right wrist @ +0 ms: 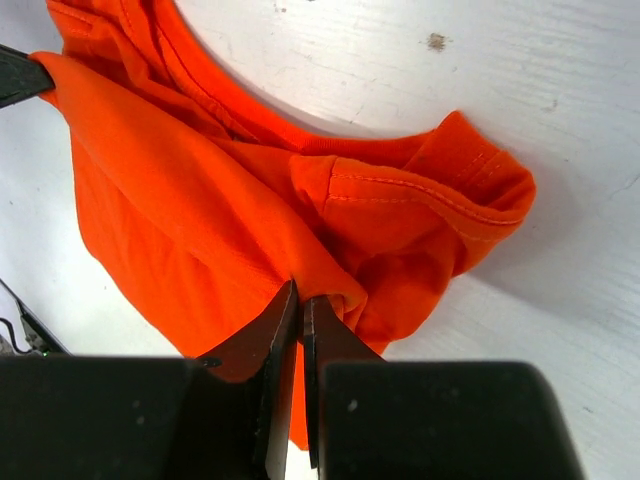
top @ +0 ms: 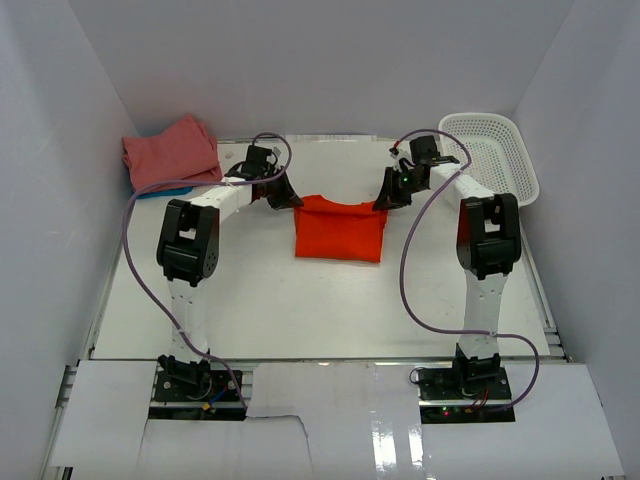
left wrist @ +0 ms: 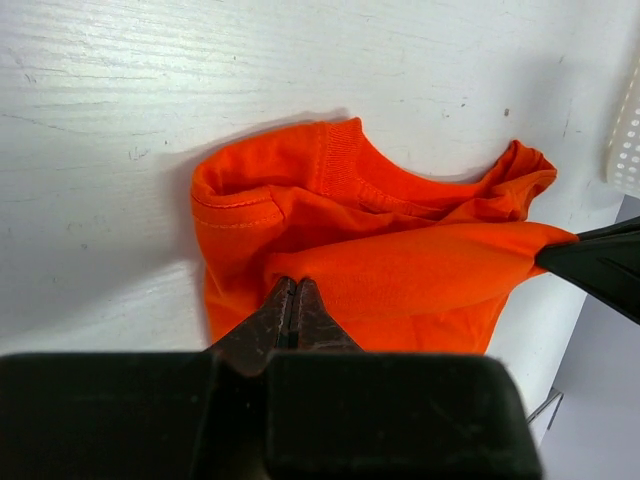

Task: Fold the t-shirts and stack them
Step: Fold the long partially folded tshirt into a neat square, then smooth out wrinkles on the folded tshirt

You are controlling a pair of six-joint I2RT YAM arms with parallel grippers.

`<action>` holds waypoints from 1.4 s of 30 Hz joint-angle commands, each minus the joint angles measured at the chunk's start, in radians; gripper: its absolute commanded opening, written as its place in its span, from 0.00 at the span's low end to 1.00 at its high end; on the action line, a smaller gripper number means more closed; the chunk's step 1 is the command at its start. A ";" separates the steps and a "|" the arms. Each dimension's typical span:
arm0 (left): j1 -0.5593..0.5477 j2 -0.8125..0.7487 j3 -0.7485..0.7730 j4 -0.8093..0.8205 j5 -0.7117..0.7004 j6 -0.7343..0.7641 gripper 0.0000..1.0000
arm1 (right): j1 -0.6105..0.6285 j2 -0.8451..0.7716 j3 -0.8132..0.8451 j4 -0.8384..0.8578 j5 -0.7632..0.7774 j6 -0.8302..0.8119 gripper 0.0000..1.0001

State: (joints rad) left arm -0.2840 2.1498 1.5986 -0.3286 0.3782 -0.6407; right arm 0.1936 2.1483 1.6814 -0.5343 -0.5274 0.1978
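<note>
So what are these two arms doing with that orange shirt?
They are folding laundry. The left gripper and the right gripper are each pinched shut on a fold of the orange t-shirt at its far end. The shirt lies mid-table, partly folded. A folded pink t-shirt sits in the far left corner on a blue cloth, probably another shirt. A white basket stands at the far right.

A robotics lab test cell is indicated by a bare white table [top: 300, 310] boxed in by plain white panels [top: 320, 60], by a left arm [top: 188, 245] and a right arm [top: 488, 240] bolted at its near edge, and by purple cables [top: 404, 265] draped loosely across it.
</note>
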 commanded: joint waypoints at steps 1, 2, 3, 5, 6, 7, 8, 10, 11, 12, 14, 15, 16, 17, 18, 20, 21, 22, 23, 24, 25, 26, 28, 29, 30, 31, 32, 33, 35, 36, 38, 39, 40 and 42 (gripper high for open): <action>0.012 -0.005 0.046 0.025 -0.015 0.006 0.00 | -0.019 0.010 0.054 0.028 0.004 -0.017 0.08; 0.012 0.002 0.046 0.031 -0.013 0.004 0.00 | -0.019 0.012 0.060 0.030 0.003 -0.018 0.09; 0.012 0.005 0.046 0.033 -0.009 0.004 0.00 | -0.020 0.015 0.060 0.031 0.010 -0.018 0.09; 0.012 0.010 0.046 0.043 -0.001 0.003 0.00 | -0.020 0.016 0.060 0.039 0.013 -0.015 0.09; 0.012 0.012 0.044 0.046 -0.004 0.000 0.00 | -0.020 0.018 0.058 0.045 0.014 -0.014 0.09; 0.012 0.013 0.043 0.049 -0.010 -0.001 0.00 | -0.020 0.016 0.055 0.054 0.014 -0.014 0.10; 0.012 0.013 0.044 0.052 -0.012 -0.002 0.00 | -0.020 0.018 0.057 0.059 0.018 -0.014 0.11; 0.012 0.013 0.043 0.060 -0.013 -0.005 0.00 | -0.022 0.022 0.057 0.074 0.020 -0.011 0.17; 0.012 0.013 0.041 0.063 -0.013 -0.008 0.00 | -0.022 0.027 0.060 0.074 0.018 -0.011 0.31; 0.012 0.012 0.041 0.065 -0.013 -0.010 0.00 | -0.022 0.028 0.064 0.076 0.018 -0.009 0.37; 0.011 0.007 0.038 0.074 -0.013 -0.014 0.04 | -0.022 0.027 0.064 0.088 0.015 -0.003 0.45; 0.011 -0.004 0.035 0.080 -0.015 -0.022 0.13 | -0.023 0.021 0.063 0.094 0.015 -0.001 0.47; 0.012 -0.008 0.032 0.089 -0.015 -0.025 0.17 | -0.022 0.016 0.055 0.100 0.017 0.005 0.48; 0.012 -0.014 0.029 0.092 -0.024 -0.030 0.21 | -0.022 0.006 0.052 0.114 0.023 0.005 0.49; 0.012 -0.021 0.027 0.094 -0.031 -0.034 0.25 | -0.022 0.002 0.054 0.114 0.027 0.005 0.50; 0.012 -0.045 0.027 0.100 -0.053 -0.040 0.39 | -0.022 -0.005 0.057 0.115 0.039 0.003 0.51; 0.012 -0.054 0.027 0.106 -0.073 -0.043 0.41 | -0.022 -0.016 0.058 0.119 0.043 0.003 0.51; 0.014 -0.071 0.029 0.112 -0.082 -0.054 0.50 | -0.022 -0.022 0.060 0.120 0.047 0.003 0.52; 0.013 -0.077 0.030 0.115 -0.091 -0.059 0.56 | -0.022 -0.027 0.060 0.123 0.055 0.003 0.52; 0.012 -0.085 0.035 0.118 -0.107 -0.063 0.61 | -0.022 -0.037 0.060 0.128 0.053 0.003 0.52; 0.014 -0.100 0.037 0.128 -0.110 -0.069 0.62 | -0.022 -0.041 0.060 0.129 0.053 0.003 0.52; 0.014 -0.108 0.038 0.132 -0.116 -0.073 0.63 | -0.022 -0.044 0.060 0.131 0.058 0.003 0.52; 0.014 -0.145 0.032 0.149 -0.137 -0.076 0.63 | -0.022 -0.062 0.046 0.134 0.067 0.002 0.53; 0.013 -0.162 0.024 0.157 -0.145 -0.076 0.63 | -0.022 -0.089 0.034 0.138 0.069 0.002 0.53; 0.012 -0.186 -0.004 0.180 -0.151 -0.074 0.63 | -0.022 -0.106 0.018 0.157 0.072 0.002 0.53; 0.014 -0.208 -0.023 0.197 -0.154 -0.073 0.63 | -0.022 -0.125 0.003 0.169 0.078 0.002 0.53; 0.014 -0.258 -0.043 0.209 -0.148 -0.071 0.63 | -0.022 -0.169 -0.032 0.180 0.079 -0.003 0.53; 0.013 -0.283 -0.078 0.223 -0.141 -0.068 0.63 | -0.022 -0.191 -0.046 0.187 0.083 -0.006 0.53; 0.011 -0.348 -0.112 0.226 -0.102 -0.070 0.62 | -0.022 -0.249 -0.071 0.186 0.084 -0.008 0.54; 0.005 -0.369 -0.133 0.227 -0.084 -0.074 0.62 | -0.022 -0.267 -0.103 0.185 0.080 -0.006 0.54; -0.007 -0.407 -0.204 0.227 -0.027 -0.074 0.62 | -0.019 -0.319 -0.146 0.189 0.047 -0.005 0.54; -0.027 -0.447 -0.260 0.232 -0.006 -0.071 0.62 | -0.019 -0.340 -0.199 0.201 0.037 0.000 0.54; -0.035 -0.468 -0.294 0.237 -0.005 -0.073 0.62 | -0.019 -0.358 -0.227 0.210 0.027 -0.001 0.54; -0.066 -0.534 -0.365 0.282 0.014 -0.070 0.62 | -0.013 -0.418 -0.314 0.238 0.007 -0.003 0.54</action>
State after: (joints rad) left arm -0.3035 1.6917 1.3182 -0.0826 0.3271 -0.7155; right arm 0.1768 1.7870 1.4647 -0.3389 -0.4759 0.2020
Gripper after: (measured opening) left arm 0.618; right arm 0.538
